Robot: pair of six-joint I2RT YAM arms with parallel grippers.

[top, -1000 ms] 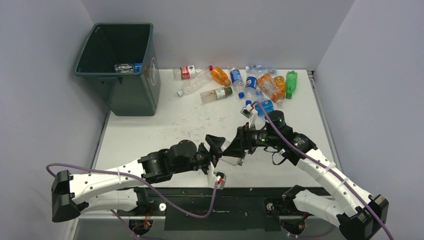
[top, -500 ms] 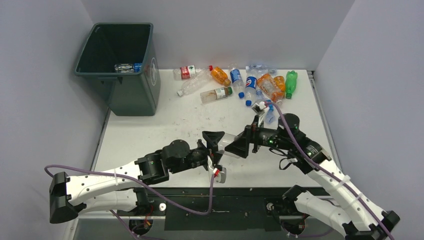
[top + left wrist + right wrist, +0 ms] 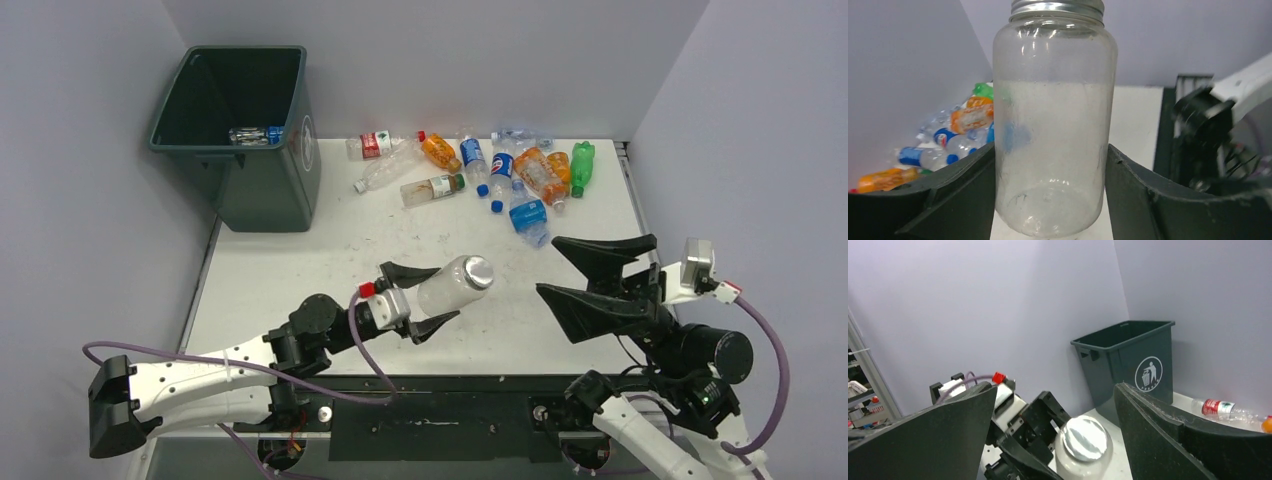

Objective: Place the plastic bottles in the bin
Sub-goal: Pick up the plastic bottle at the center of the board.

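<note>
Bottle (image 3: 462, 278) in left tool (image 3: 447, 292); contents hazy, maybe empty.

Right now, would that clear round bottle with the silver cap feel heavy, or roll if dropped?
The clear round bottle with the silver cap looks empty, so probably light. Its smooth cylindrical sides would likely roll on the white table and might slip between the left gripper's fingers.

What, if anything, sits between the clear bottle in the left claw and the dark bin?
Nothing visible. The clear bottle, held in the left claw, has bare table between it and the bin; the loose bottles lie off to the side, along the back wall.
</note>
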